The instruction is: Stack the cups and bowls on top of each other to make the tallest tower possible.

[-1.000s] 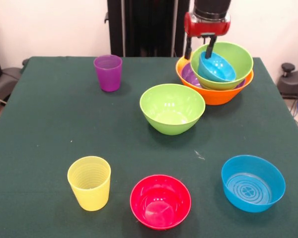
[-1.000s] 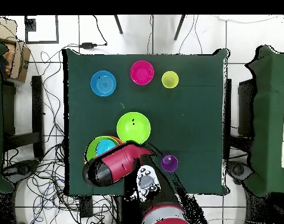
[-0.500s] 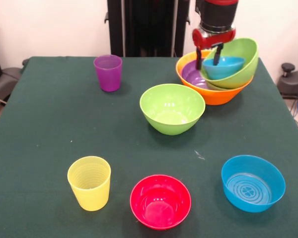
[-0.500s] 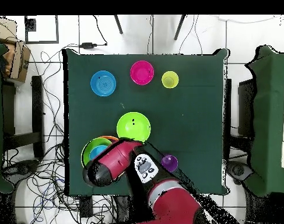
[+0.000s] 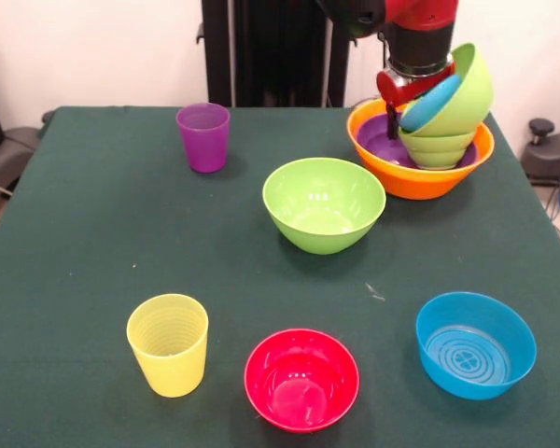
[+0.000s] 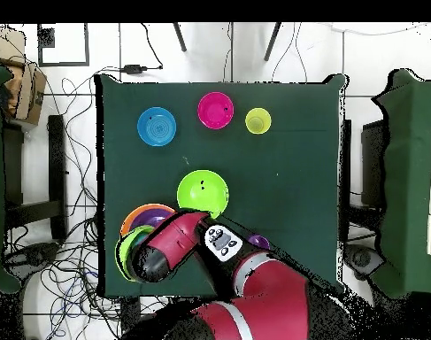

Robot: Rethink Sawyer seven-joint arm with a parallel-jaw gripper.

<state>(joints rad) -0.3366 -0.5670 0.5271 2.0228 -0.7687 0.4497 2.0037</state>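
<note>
My gripper hangs over the tower at the table's far right, open at the rim of a small blue bowl. That bowl sits inside a lime green bowl, and both are tipped steeply on edge. Under them a second lime green bowl rests in the shallow purple bowl, which lies in the large orange bowl. In the overhead view the arm hides the gripper and part of the tower. The purple cup and the ribbed yellow cup stand apart.
A loose lime green bowl sits mid-table just left of the tower. A pink-red bowl and another blue bowl stand near the front edge. Cables and chairs surround the table in the overhead view.
The gripper has come down and shifted right in the front view, tipping the blue bowl and its green bowl up onto edge. The orange bowl, level before too, has slid slightly right.
</note>
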